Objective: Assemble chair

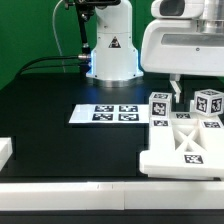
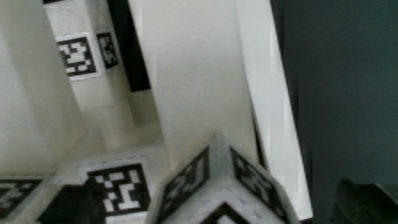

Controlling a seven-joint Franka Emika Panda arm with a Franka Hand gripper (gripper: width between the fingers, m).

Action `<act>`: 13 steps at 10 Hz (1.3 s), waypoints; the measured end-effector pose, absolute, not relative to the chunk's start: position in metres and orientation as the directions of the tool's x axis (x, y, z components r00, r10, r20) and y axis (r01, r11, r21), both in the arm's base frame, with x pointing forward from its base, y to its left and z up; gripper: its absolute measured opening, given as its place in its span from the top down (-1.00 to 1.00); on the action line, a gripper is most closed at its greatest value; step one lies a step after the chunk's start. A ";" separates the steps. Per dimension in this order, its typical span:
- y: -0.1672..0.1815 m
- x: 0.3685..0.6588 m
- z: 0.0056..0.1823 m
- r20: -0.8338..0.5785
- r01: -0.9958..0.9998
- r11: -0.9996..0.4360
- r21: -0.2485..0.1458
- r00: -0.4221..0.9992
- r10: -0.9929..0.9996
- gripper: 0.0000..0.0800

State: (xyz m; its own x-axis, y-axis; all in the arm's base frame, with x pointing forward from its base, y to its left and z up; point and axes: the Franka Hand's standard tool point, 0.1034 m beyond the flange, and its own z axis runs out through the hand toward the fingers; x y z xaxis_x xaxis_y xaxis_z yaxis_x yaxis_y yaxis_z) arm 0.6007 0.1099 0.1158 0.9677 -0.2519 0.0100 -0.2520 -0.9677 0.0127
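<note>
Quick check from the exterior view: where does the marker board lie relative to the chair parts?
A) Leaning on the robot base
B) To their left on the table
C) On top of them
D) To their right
B: the marker board lies flat on the table, left of the clustered chair parts.

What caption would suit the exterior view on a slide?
Open gripper above white tagged chair parts on a black table, marker board alongside.

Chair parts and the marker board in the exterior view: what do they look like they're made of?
Chair parts: seemingly rigid white plastic, matte; thick, evenly coloured walls with crisp moulded edges and X-shaped bracing. Their black-and-white tags look like printed stickers, though that is unclear at this size.
Marker board: a thin flat white sheet, card or thin plastic; it lies flush on the dark table, and the look leaves the material open.
</note>
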 end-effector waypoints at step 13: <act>0.115 0.602 0.118 0.081 -0.507 -0.862 -0.008 0.859 -0.506 0.30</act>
